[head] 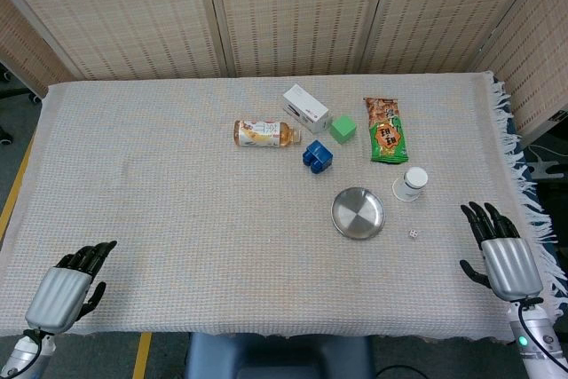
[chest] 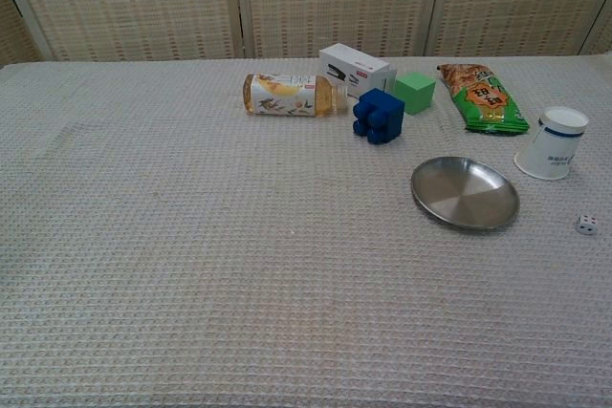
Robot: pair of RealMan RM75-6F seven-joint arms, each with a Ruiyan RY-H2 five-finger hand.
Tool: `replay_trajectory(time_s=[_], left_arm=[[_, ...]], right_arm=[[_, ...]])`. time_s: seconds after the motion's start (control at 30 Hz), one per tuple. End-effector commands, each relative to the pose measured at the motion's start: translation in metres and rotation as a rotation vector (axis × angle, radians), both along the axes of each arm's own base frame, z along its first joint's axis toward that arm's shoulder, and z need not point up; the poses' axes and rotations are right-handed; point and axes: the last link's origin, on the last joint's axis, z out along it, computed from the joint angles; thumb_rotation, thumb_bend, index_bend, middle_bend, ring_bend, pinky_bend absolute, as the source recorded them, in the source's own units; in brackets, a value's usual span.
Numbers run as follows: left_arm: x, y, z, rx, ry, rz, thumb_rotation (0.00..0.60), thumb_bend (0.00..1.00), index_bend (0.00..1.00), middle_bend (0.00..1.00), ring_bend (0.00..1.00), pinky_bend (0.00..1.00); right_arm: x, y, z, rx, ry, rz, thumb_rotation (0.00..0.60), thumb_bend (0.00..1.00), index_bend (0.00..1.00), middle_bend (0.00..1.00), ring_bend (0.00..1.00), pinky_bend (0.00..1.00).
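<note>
Head view shows the right hand (head: 499,250) at the near right edge of the table (head: 177,184), back up, fingers spread and pointing away, holding nothing; the thing nearest to it is a tiny white die (head: 414,233), which lies on the cloth just to its left, apart from it; the die sits near the right rim of a round metal dish (head: 358,213), not touching it; behind the die stands a white cup (head: 410,184), upside down, close to the dish too.

Farther back lies a green snack bag (head: 385,130), flat on the cloth; left of the bag sits a green cube (head: 343,128), and in front of that a blue block (head: 317,156) with bumps on it; a white box (head: 305,108) lies behind the cube, just beside it; a bottle (head: 261,133) with yellow drink lies on its side, left of the blue block, cap end toward the box.

The left hand (head: 71,281) is far off at the near left corner, well apart from all the things; its fingers are open and it holds nothing.

Chest view shows the same things but no hands; the die (chest: 586,224) is at the far right there, right of the dish (chest: 465,194).
</note>
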Motion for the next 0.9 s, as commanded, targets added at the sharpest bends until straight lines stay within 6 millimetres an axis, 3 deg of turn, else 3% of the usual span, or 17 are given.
replay_trajectory(time_s=[0.03, 0.27, 0.33, 0.37, 0.47, 0.57, 0.73, 0.9], left_arm=[[0.0, 0.0, 0.0, 0.0, 0.0, -0.002, 0.6, 0.45, 0.1, 0.17, 0.2, 0.38], [0.002, 0.0, -0.001, -0.004, -0.002, -0.01, 0.6, 0.45, 0.1, 0.17, 0.2, 0.38], [0.0, 0.002, -0.001, -0.006, -0.003, -0.009, 0.6, 0.45, 0.1, 0.17, 0.2, 0.38], [0.0, 0.002, -0.001, -0.008, -0.002, -0.006, 0.6, 0.45, 0.1, 0.17, 0.2, 0.38], [-0.002, 0.003, -0.002, -0.011, 0.0, 0.006, 0.6, 0.45, 0.1, 0.17, 0.2, 0.38], [0.0, 0.002, -0.001, -0.01, 0.001, 0.001, 0.6, 0.45, 0.1, 0.17, 0.2, 0.38], [0.001, 0.0, -0.002, -0.012, 0.004, -0.006, 0.6, 0.45, 0.1, 0.17, 0.2, 0.38], [-0.001, 0.003, -0.004, -0.019, 0.011, 0.01, 0.6, 0.45, 0.1, 0.17, 0.2, 0.38]], right_arm=[[0.0, 0.001, 0.001, -0.003, 0.001, -0.006, 0.6, 0.12, 0.0, 0.04, 0.0, 0.18], [0.002, 0.004, 0.001, 0.003, 0.0, 0.01, 0.6, 0.12, 0.0, 0.04, 0.0, 0.18], [0.004, 0.004, 0.002, -0.015, 0.004, 0.041, 0.6, 0.12, 0.01, 0.09, 0.01, 0.2], [0.004, 0.003, 0.003, -0.029, 0.01, 0.051, 0.6, 0.12, 0.04, 0.18, 0.08, 0.24], [0.001, 0.0, 0.002, -0.059, 0.033, 0.052, 0.6, 0.12, 0.18, 0.52, 0.42, 0.47], [0.0, -0.003, 0.0, -0.044, 0.051, 0.038, 0.6, 0.12, 0.25, 0.76, 0.65, 0.65], [0.0, -0.017, -0.007, -0.031, 0.047, 0.043, 0.6, 0.12, 0.3, 0.91, 0.81, 0.77], [-0.005, -0.042, -0.017, 0.028, -0.001, -0.015, 0.6, 0.12, 0.33, 0.97, 0.88, 0.85]])
